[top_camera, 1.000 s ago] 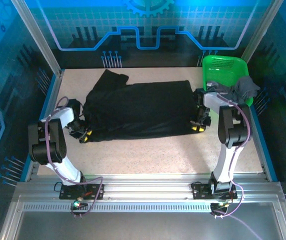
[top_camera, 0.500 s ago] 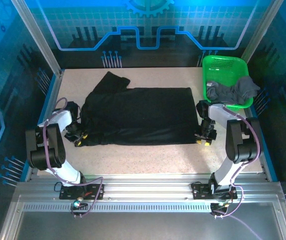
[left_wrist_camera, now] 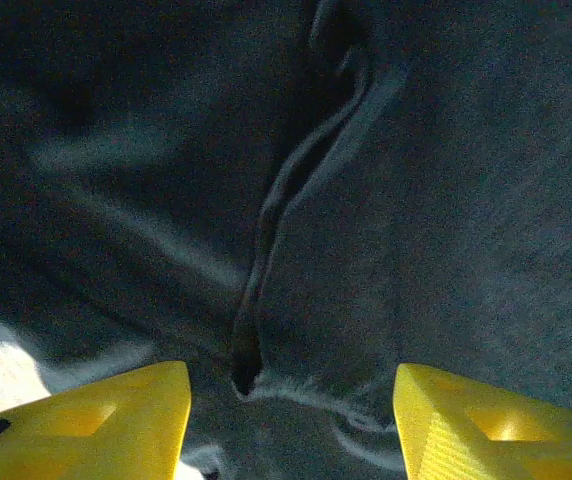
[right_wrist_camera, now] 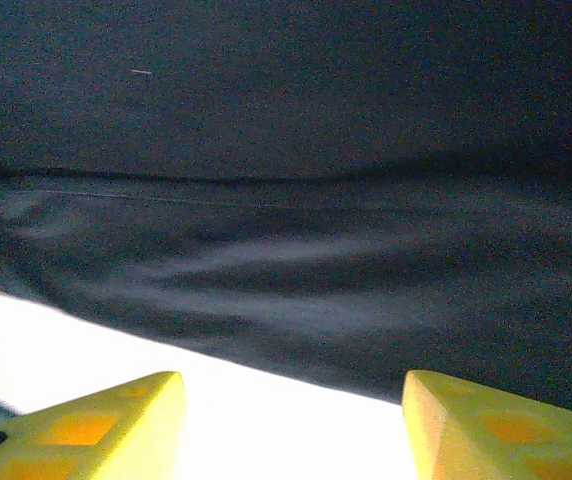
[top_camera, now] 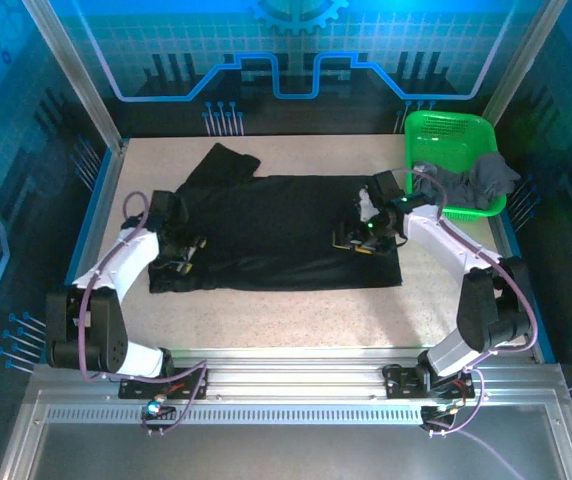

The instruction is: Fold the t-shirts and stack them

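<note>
The black t-shirt (top_camera: 276, 230) is spread beneath both pincers, its long axis running from the left gripper (top_camera: 188, 256) to the right gripper (top_camera: 354, 243); both are held open. The grey t-shirt (top_camera: 471, 180) is seen beyond the right one, in the basket (top_camera: 446, 120).

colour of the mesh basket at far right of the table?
The basket is bright green, plain with no pattern. It shows best in the top external view.

**Around the work area**

You have a bright green plastic mesh basket (top_camera: 448, 120) standing at the far right corner of the pale speckled surface (top_camera: 296, 305). Behind the surface rises a blue backdrop panel (top_camera: 166, 50), printed with a grid and a gear outline. Along the near edge you see a ribbed aluminium rail (top_camera: 296, 385). A slanted metal post (top_camera: 74, 70) marks the far left corner of the enclosure.
</note>
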